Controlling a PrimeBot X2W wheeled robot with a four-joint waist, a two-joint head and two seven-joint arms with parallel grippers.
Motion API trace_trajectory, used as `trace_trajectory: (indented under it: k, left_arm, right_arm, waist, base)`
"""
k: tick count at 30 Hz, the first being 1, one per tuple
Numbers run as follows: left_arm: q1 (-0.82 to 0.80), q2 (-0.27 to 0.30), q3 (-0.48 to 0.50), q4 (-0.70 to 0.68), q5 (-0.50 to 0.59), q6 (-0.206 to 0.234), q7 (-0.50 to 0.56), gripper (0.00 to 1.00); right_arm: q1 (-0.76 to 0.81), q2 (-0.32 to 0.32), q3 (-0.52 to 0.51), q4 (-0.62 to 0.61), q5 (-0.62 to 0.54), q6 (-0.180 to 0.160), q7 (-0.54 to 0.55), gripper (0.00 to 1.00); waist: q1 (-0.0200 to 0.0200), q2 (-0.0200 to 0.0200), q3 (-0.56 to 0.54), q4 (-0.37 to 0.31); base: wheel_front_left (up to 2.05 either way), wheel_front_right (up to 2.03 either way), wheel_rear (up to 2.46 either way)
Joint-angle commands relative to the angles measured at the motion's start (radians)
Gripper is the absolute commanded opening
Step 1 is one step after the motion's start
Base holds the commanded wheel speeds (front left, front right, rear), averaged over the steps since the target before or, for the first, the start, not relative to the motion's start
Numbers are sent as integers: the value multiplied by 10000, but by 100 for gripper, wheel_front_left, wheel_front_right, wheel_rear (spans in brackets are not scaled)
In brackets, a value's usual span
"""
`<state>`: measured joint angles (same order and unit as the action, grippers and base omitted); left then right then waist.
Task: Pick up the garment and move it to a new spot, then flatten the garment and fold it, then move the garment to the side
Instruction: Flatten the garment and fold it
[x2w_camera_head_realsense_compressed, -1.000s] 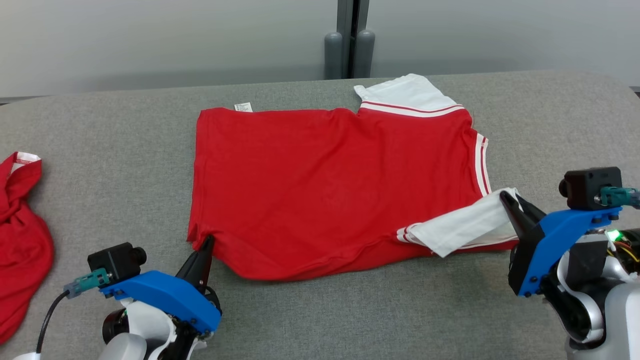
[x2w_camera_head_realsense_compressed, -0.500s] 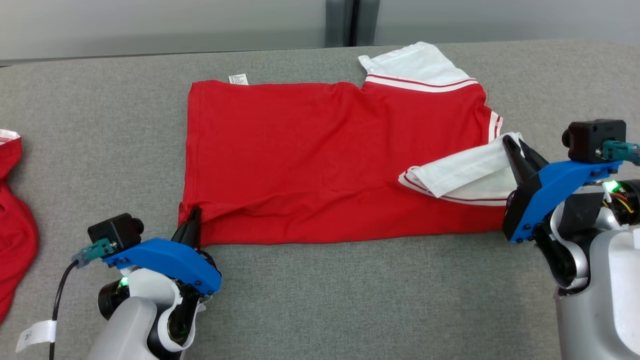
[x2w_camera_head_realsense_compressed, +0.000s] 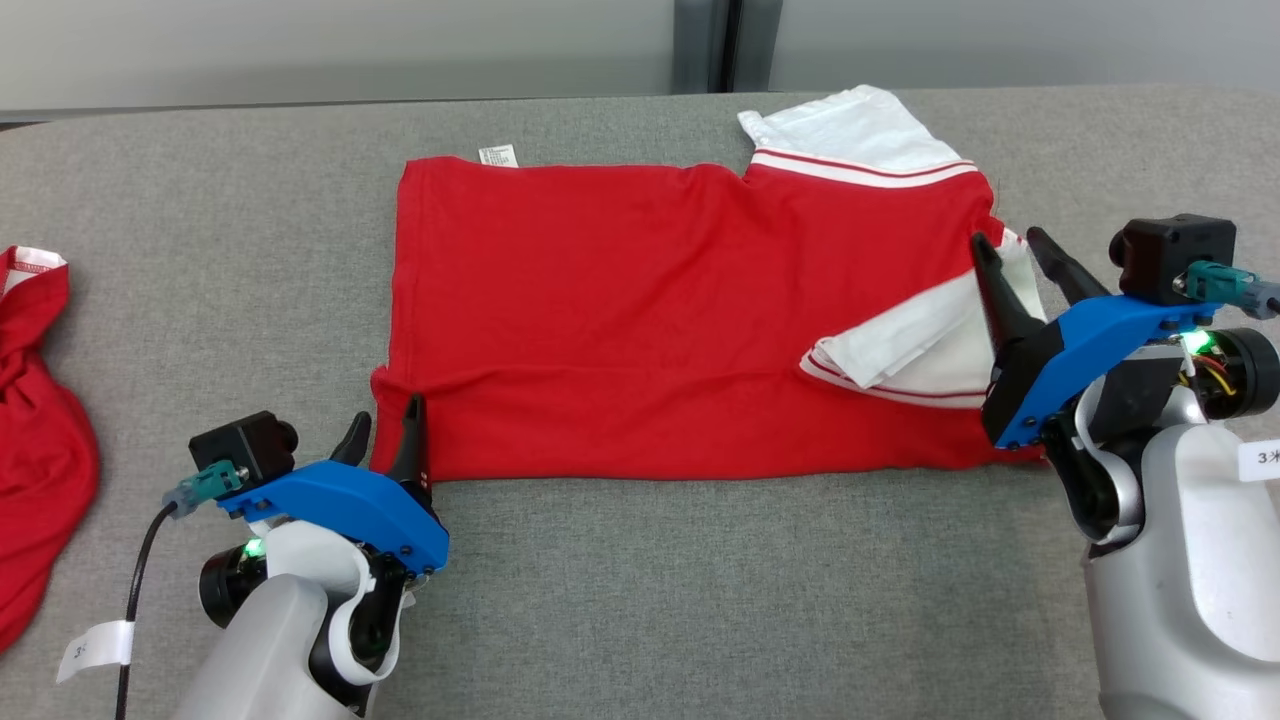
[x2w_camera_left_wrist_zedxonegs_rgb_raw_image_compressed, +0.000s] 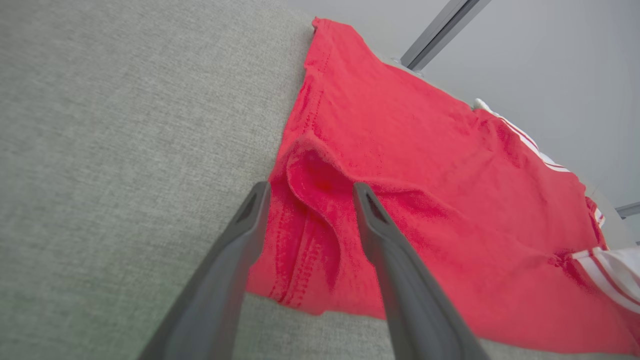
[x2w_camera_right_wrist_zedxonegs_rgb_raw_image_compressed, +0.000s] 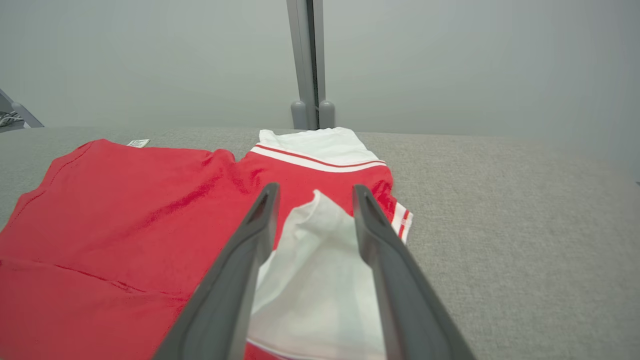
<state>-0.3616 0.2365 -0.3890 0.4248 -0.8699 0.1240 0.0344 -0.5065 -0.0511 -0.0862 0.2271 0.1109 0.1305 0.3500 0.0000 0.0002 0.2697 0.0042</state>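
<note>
Between both grippers, the red garment (x2w_camera_head_realsense_compressed: 680, 320) lies spread on the grey table (x2w_camera_head_realsense_compressed: 700, 600). The left gripper (x2w_camera_head_realsense_compressed: 387, 412) stands parted, gripping nothing, astride the garment's corner. The right gripper (x2w_camera_head_realsense_compressed: 1006, 238), also parted, straddles the white sleeve (x2w_camera_head_realsense_compressed: 900, 350). Another red cloth (x2w_camera_head_realsense_compressed: 40, 440) lies well outside the left gripper.

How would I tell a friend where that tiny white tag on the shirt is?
On the grey table, find the flat red shirt in the middle. Along its far edge, near the left corner, the tag pokes out. It is a tiny printed slip, unlike the broad white sleeves at the right end.
</note>
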Motion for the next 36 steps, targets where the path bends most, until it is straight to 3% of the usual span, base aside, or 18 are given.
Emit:
trace_trajectory:
  k: [1, 6, 10, 15, 20, 30, 36]
  left_arm:
    - [-22, 1, 30, 121, 129, 92, -208, 100]
    - [202, 176, 99, 197, 399, 279, -774, 100]
    - [427, 396, -84, 27, 810, 359, -1142, 100]
    - [649, 672, -746, -281, 1677, 611, -1244, 100]
    - [603, 677, -1500, -113, 2375, 857, -914, 100]
    - [12, 668, -1774, 922, 2889, 1333, -909, 100]
    - [-117, 673, -1587, 1411, 2625, 1185, -912, 100]
  right_arm:
    - [-166, -16, 92, 198, 105, 5, -411, 100]
    - [-43, -19, 48, 425, 312, 5, -1181, 100]
    - [575, -15, -340, 499, 288, 3, -942, 100]
    - [1471, -3, -948, 283, 266, 5, -546, 100]
    - [2055, -3, -1099, 403, 262, 5, -824, 100]
    - [1492, -4, -1221, 2000, 215, 5, -1485, 100]
    - [1083, -8, -1258, 3017, 301, 5, -1496, 100]
  waist:
    - [0, -2, -109, 22]
    - [0, -2, -453, 45]
    - [0, -2, -718, 22]
    - [0, -2, -880, -46]
    - [0, -2, -756, -153]
    - [0, -2, -332, -224]
    - [0, -2, -140, -132]
  base:
    - [0, 0, 0]
    - [0, 0, 0]
    - [0, 0, 0]
    - [0, 0, 0]
    - [0, 0, 0]
    - [0, 0, 0]
    - [0, 0, 0]
